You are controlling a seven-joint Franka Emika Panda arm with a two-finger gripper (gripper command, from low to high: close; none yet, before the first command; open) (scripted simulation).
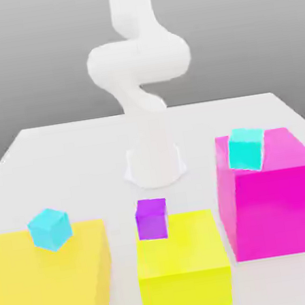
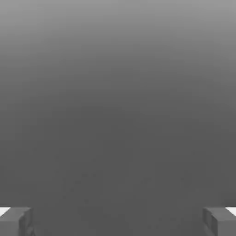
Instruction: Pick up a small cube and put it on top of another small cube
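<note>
Nothing is stacked yet — each cyan cube (image 1: 50, 229) (image 1: 245, 148) and the purple cube (image 1: 152, 218) sits apart on its own block; the gripper (image 2: 118, 221) is spread wide, holding nothing

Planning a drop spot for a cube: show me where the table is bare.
Bare table lies on both sides of the arm base. Crowded in front: two yellow blocks and the magenta block with narrow gaps; each carries a small cube.
</note>
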